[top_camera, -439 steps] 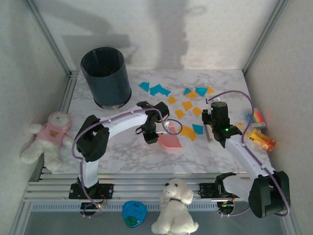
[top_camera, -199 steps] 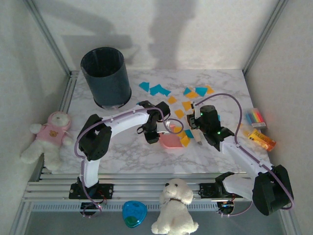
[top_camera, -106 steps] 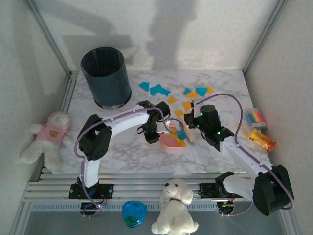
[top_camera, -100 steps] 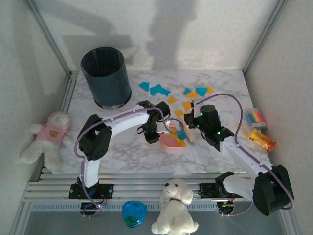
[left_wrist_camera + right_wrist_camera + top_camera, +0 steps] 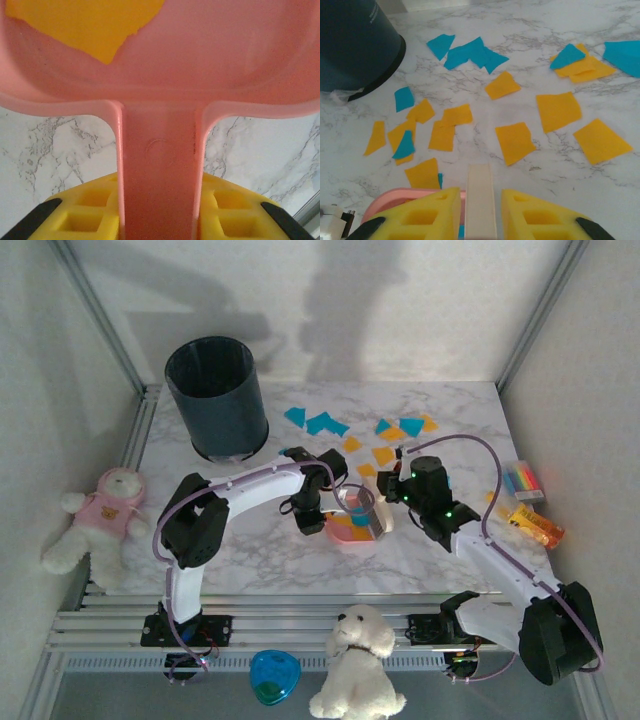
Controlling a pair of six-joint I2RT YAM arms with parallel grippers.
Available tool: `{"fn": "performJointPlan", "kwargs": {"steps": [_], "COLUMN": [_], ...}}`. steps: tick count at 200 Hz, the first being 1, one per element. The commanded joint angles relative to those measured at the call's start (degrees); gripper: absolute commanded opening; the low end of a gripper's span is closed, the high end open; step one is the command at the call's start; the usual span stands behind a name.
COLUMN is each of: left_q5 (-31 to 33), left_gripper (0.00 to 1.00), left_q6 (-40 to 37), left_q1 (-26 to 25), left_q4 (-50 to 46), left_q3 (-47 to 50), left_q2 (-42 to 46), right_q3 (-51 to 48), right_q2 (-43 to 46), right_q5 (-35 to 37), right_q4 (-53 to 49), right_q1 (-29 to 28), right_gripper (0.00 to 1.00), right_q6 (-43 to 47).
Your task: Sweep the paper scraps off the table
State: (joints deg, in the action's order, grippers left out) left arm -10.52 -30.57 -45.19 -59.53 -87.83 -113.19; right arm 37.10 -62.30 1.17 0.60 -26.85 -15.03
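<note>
The left jaws are closed on the handle (image 5: 159,165) of the pink dustpan (image 5: 343,537), and yellow pads (image 5: 85,212) press it from both sides. The pan lies flat near the middle of the desk (image 5: 260,560), its mouth toward 3 o'clock. The left wrist view shows an orange piece inside the bowl. From above, orange and teal bits lie in the pan.

The right jaws are closed on a cream flat stick (image 5: 481,197), clamped between their own yellow pads (image 5: 427,215). In the top view the stick's end sits at the pan's 3 o'clock edge, over its mouth.

Most of the paper scraps (image 5: 515,142) are spread flat on the marble from 12 to 1 o'clock of the pan. Teal ones cluster farthest out, and orange squares lie nearer. The right wrist view shows a smaller group of orange and teal bits just beyond the pan's rim, some of them overlapping.

A dark round bin (image 5: 216,400) stands upright at the desk's 10 o'clock corner. A striped block (image 5: 522,480) and an orange toy (image 5: 535,525) lie at the 3 o'clock edge. A bear in pink (image 5: 100,515) sits off the desk at 9 o'clock. At 6 o'clock a white plush dog (image 5: 357,660) sits in front of the rail, with a blue heart-shaped thing (image 5: 274,677) just beside it.
</note>
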Motion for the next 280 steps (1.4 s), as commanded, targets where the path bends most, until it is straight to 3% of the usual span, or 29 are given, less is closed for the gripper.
{"fn": "performJointPlan", "kwargs": {"steps": [1,91,211,280], "left_q5": [1.0,1.5,1.4,1.4], "left_gripper": [0.00,0.00,0.00,0.00], "left_q6": [0.3,0.6,0.9,0.9], "left_q1": [-0.1,-0.1,0.0,0.0], "left_q4": [-1.8,-1.3,-1.1,-0.5], "left_q3": [1.5,2.2,2.0,2.6], "left_q2": [1.3,1.7,1.6,2.3], "right_q3": [-0.5,0.1,2.0,1.4], "right_q2": [2.2,1.4,-2.0,1.2], "right_q5": [2.5,8.6,-0.8,1.9], "right_q4": [0.9,-3.2,-2.5,-2.4], "right_q1": [-0.4,-0.6,-2.2,-2.2], "right_gripper": [0.00,0.00,0.00,0.00], "right_q6": [-2.9,-3.6,-1.9,-2.4]}}
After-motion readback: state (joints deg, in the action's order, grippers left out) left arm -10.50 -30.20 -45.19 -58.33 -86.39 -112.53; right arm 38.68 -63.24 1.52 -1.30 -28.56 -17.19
